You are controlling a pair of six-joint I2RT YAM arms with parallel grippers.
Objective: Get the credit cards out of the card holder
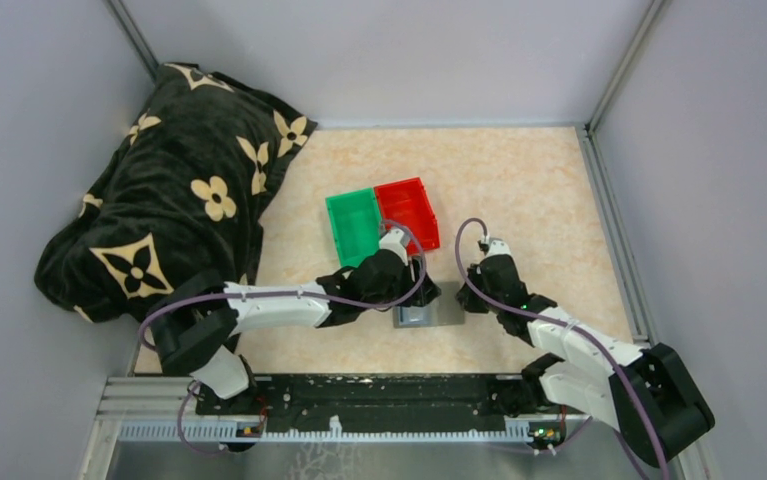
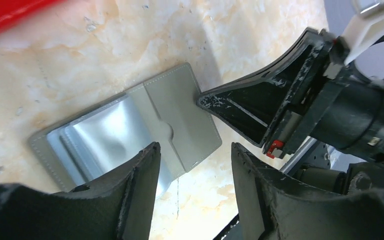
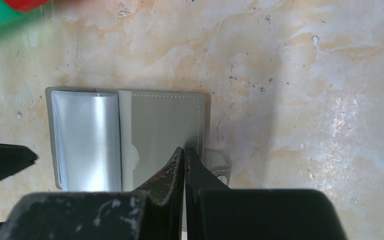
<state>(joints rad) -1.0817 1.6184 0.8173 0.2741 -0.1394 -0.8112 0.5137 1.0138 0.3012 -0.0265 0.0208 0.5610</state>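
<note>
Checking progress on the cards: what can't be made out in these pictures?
1. Top view: wallet partly under the left hand; too small for cards.
2. Right wrist view: its near edge sits behind the shut right hand; pinch or press unclear.
3. Left wrist view: near corner behind open fingers; slot contents unseen.

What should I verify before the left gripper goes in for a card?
1. Card holder lying open and flat on the table: ok.
2. Right gripper shut, tips at the edge of the holder's plain grey panel: ok.
3. Left gripper open above the holder: ok.
4. Card edge exposed to grab: cannot tell; only a shiny sleeve shows.
5. Red bin apart from the holder: ok.
</note>
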